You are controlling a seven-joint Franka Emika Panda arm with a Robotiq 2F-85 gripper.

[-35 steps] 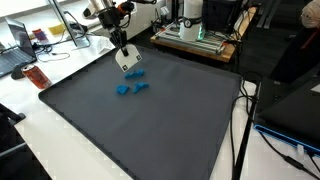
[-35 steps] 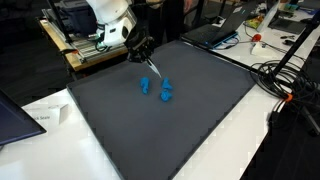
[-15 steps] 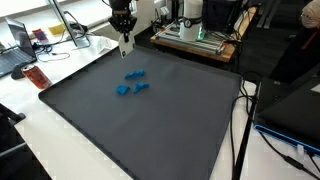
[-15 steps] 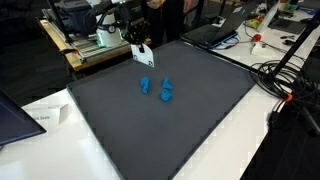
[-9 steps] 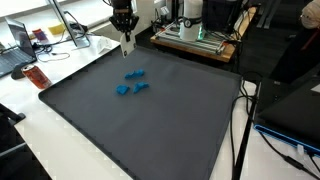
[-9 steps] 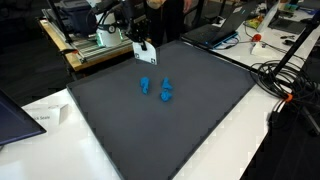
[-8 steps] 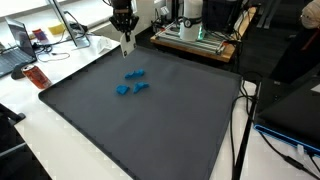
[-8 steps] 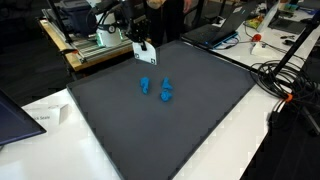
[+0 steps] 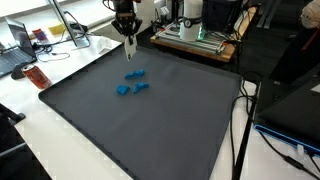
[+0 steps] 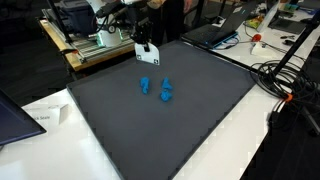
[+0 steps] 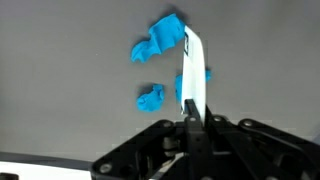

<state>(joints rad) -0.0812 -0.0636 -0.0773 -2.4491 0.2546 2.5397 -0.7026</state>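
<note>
My gripper (image 9: 128, 38) hangs above the far part of the dark grey mat (image 9: 150, 130), shut on a broad, flat white plate (image 9: 129, 50) that sticks out below the jaws. In the wrist view the white plate (image 11: 193, 72) sticks out from the closed gripper (image 11: 190, 118) over the mat. Three small blue pieces lie together on the mat below: one blue piece (image 11: 160, 38), a second blue lump (image 11: 151, 98), and a third partly hidden behind the plate. The blue pieces (image 9: 132, 83) (image 10: 158, 89) show in both exterior views, a little nearer than the gripper (image 10: 143, 42).
The mat lies on a white table (image 9: 60, 140). A rack with equipment (image 9: 195, 35) stands behind the mat. A red object (image 9: 33, 75) and laptops sit at one side; cables (image 10: 285, 80) lie off the mat's other edge.
Since the earliest frames the gripper has lifted from just above the blue pieces and pulled back toward the mat's far edge, still gripping the white plate. Over the last second it barely shifted.
</note>
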